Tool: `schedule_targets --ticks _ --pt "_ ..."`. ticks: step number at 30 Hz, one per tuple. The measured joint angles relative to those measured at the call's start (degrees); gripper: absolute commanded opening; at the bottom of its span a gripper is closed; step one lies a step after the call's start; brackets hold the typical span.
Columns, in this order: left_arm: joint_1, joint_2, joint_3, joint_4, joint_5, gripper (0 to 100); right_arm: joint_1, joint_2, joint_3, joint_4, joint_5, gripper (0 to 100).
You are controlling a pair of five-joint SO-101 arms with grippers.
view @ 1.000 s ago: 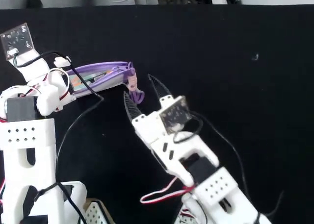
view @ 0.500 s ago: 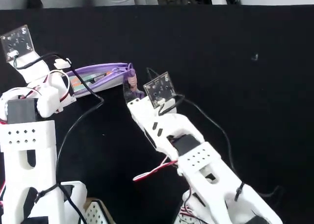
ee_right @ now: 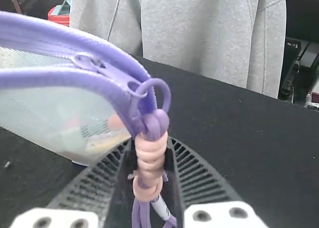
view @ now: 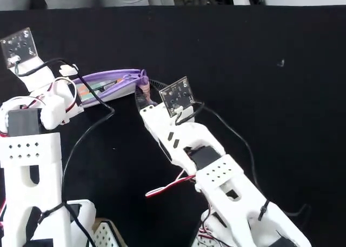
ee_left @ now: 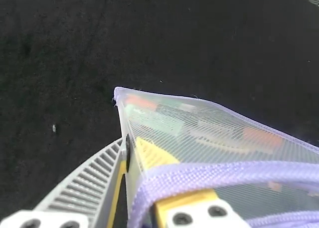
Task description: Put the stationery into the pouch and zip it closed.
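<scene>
At ten o'clock on the black counter (view: 243, 68), the left gripper (ee_left: 130, 158) is clamping the nine o'clock end of a purple mesh pouch (view: 111, 79), with stationery (ee_left: 154, 120) inside. At its three o'clock end, the right gripper (ee_right: 149, 150) is pinching the braided zipper pull (ee_right: 148, 163). Likely risks: the pull slipping free, or the pouch twisting out of the left gripper, stalling the zip.

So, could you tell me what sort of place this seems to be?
Probably a robotics lab or workshop: white robot arms at a black-covered table, a purple mesh pouch of stationery, cables and equipment behind.
</scene>
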Motion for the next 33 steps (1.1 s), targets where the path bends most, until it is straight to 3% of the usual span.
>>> schedule_targets --ticks 2,11,16,20,33 --pt "0.0 0.0 0.0 0.0 0.0 3 0.0 0.0 0.0 0.0 0.0 1.0" --pt "0.0 -0.1 0.0 0.0 0.0 4 0.3 0.0 0.0 0.0 4.1 1.1" --pt "-0.2 -0.3 0.1 0.0 0.0 20 0.3 0.0 -2.6 1.6 4.3 1.1" --pt "-0.6 -0.3 0.1 0.1 0.1 22 0.3 0.0 -6.8 7.1 4.3 1.1" --pt "-13.5 -0.2 -17.8 0.1 0.1 22 1.8 0.0 -9.8 8.7 4.3 1.1"
